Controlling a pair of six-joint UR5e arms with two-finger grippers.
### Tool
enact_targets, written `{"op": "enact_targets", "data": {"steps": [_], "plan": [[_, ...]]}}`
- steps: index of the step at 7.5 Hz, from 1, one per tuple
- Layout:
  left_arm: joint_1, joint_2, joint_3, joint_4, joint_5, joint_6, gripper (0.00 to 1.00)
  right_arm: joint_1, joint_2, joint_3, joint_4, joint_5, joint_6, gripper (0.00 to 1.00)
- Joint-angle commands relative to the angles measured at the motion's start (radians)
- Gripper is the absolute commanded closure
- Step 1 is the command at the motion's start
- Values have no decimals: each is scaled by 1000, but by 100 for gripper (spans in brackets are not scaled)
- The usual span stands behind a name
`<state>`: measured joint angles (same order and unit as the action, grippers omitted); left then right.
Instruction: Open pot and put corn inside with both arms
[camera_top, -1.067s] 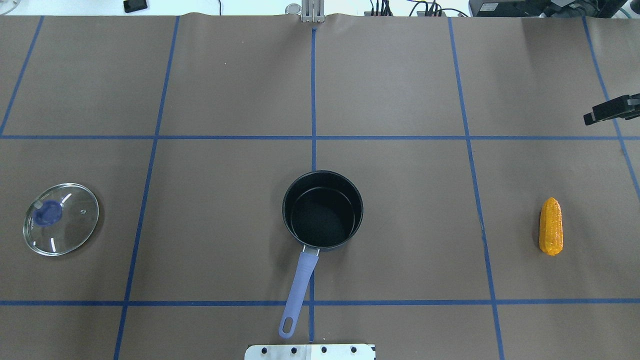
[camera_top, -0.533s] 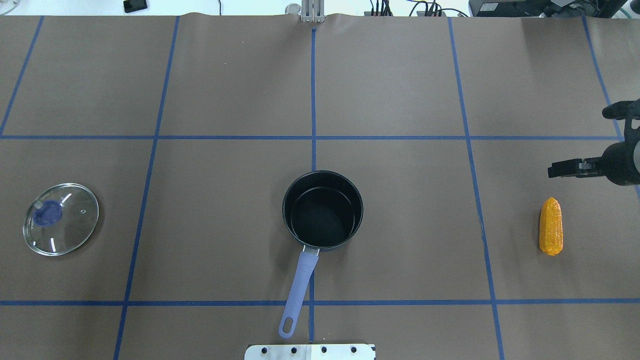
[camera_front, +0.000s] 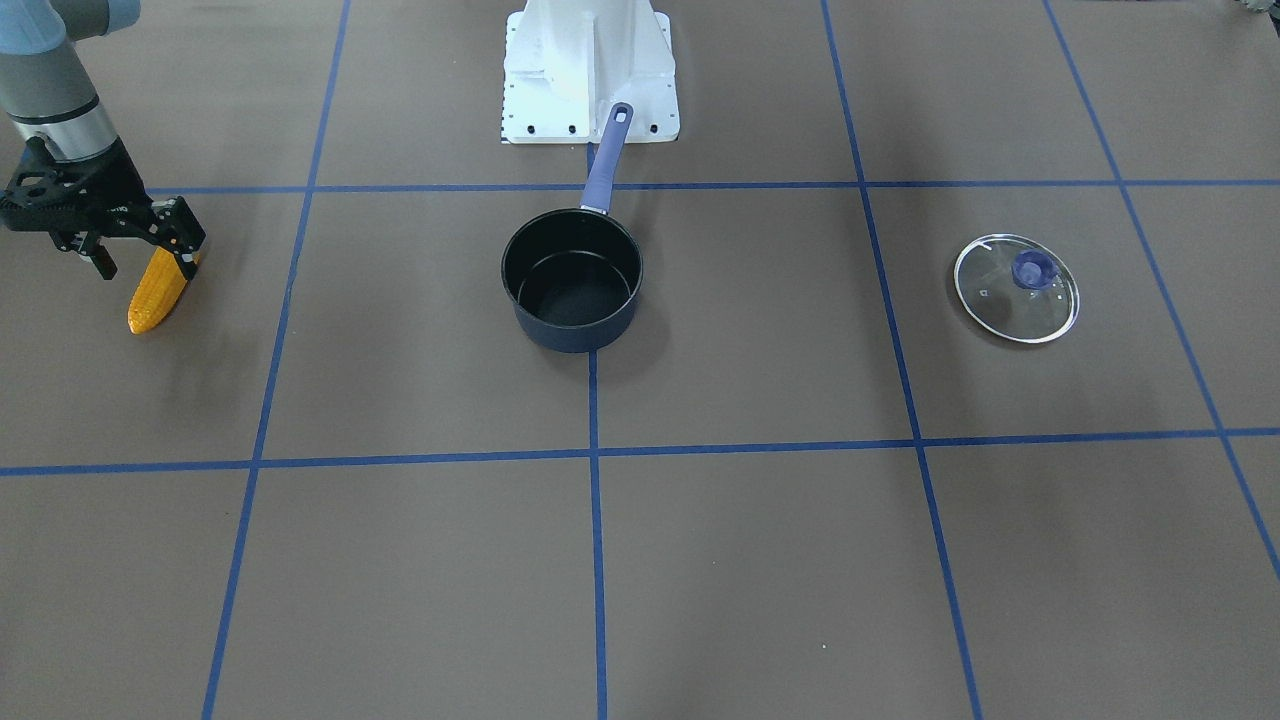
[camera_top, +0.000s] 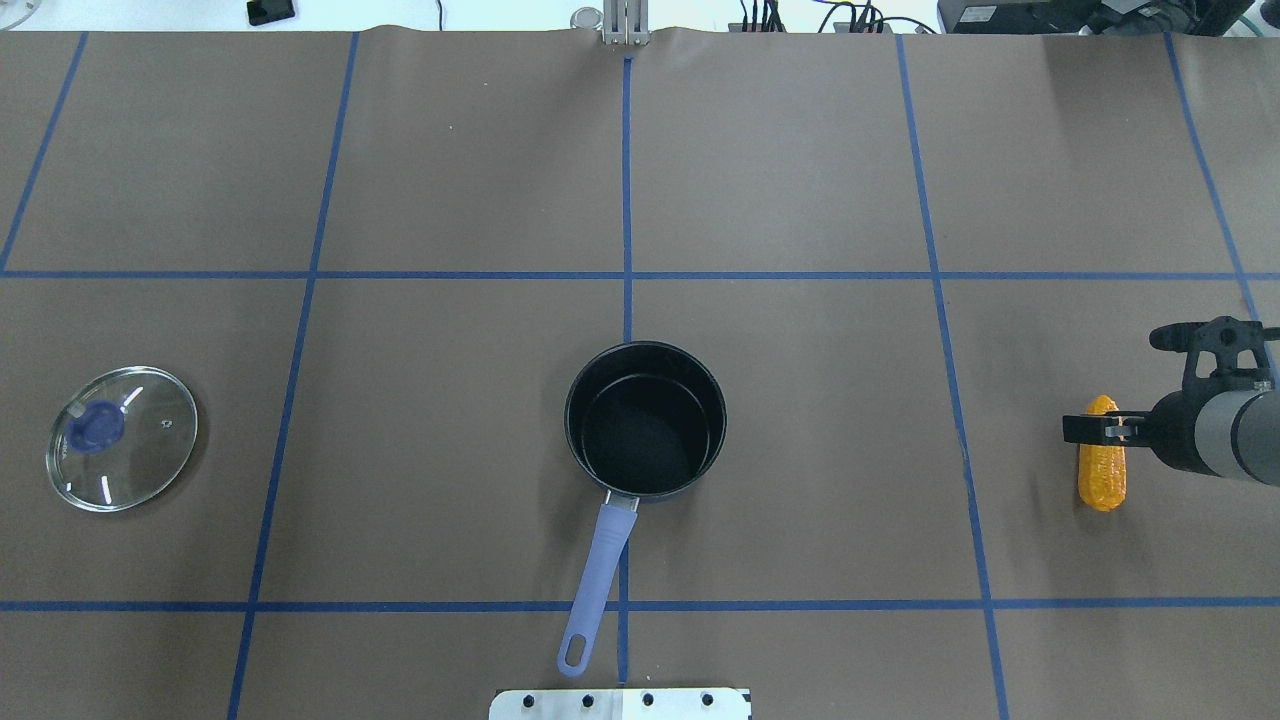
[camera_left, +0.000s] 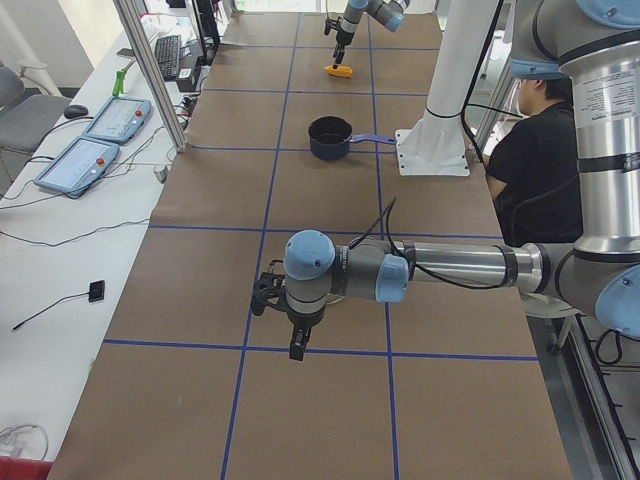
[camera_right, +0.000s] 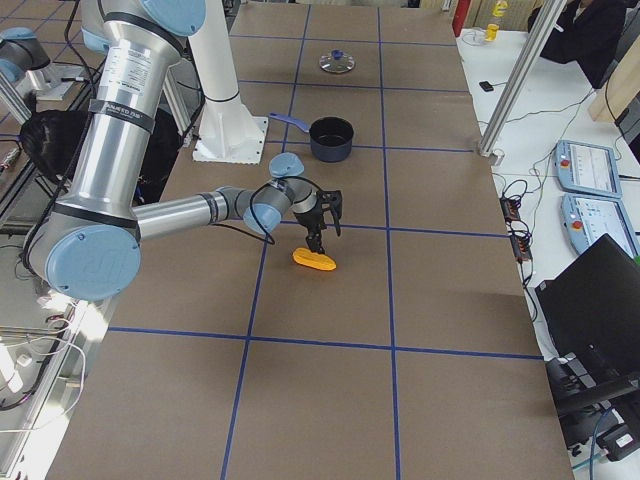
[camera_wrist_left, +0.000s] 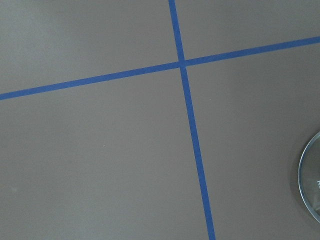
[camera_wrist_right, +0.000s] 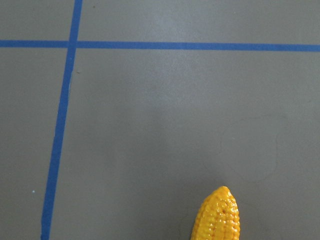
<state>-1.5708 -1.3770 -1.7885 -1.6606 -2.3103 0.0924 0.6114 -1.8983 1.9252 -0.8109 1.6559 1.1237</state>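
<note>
The pot (camera_top: 645, 420) stands open in the middle of the table, its lavender handle (camera_top: 598, 585) pointing at my base. It also shows in the front view (camera_front: 572, 285). Its glass lid (camera_top: 121, 438) lies flat far to the left; its rim shows in the left wrist view (camera_wrist_left: 309, 185). The corn (camera_top: 1101, 475) lies on the table at the right; its tip shows in the right wrist view (camera_wrist_right: 217, 215). My right gripper (camera_top: 1122, 385) is open and empty just above the corn's far end (camera_front: 145, 258). My left gripper (camera_left: 292, 335) shows only in the left side view; it is open.
The white base mount (camera_front: 588, 70) stands behind the pot handle. Blue tape lines divide the brown table cover. A seated person (camera_left: 520, 140) is beside the robot. Control pendants (camera_left: 100, 120) lie on the side bench.
My right gripper has come in from the far right edge toward my base and now hangs over the corn's far end. Pot, lid and corn have not moved.
</note>
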Motion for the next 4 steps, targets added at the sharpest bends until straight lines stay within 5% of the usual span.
{"op": "enact_targets", "data": {"steps": [1, 4], "plan": [[0, 1, 0, -1, 0, 1, 2, -21, -5, -123, 165, -41, 11, 25], [0, 3, 0, -2, 0, 1, 2, -30, 7, -123, 162, -41, 27, 94]]}}
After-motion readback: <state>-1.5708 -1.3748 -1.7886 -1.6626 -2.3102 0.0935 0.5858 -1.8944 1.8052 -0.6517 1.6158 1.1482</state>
